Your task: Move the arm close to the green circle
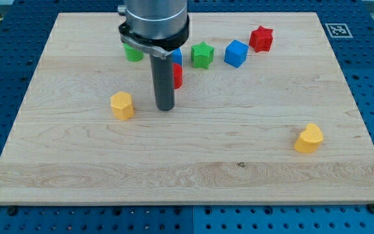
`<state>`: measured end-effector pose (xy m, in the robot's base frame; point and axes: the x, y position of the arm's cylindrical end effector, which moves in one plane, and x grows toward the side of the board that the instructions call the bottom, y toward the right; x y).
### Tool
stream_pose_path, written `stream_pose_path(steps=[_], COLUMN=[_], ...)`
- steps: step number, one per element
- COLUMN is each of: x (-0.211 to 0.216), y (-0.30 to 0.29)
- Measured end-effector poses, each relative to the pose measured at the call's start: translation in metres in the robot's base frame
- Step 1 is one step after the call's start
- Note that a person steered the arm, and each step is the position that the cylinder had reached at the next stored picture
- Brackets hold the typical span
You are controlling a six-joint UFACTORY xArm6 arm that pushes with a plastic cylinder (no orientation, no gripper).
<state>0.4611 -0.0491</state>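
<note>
Camera view, biggest first: the wooden board spreads wide and bare across its lower half. The arm's grey housing fills the top centre, its rod ending at my tip; no fingers exist to open or close. Half hidden beneath the housing's left edge sits the green circle. A red block touches the rod's right side. A yellow block lies just left of my tip.
</note>
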Motion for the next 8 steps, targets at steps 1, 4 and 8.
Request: stream_pose_path(steps=[1,4,8], x=[0.001,0.008,-0.073], y=[-0.011,-0.048,-0.064])
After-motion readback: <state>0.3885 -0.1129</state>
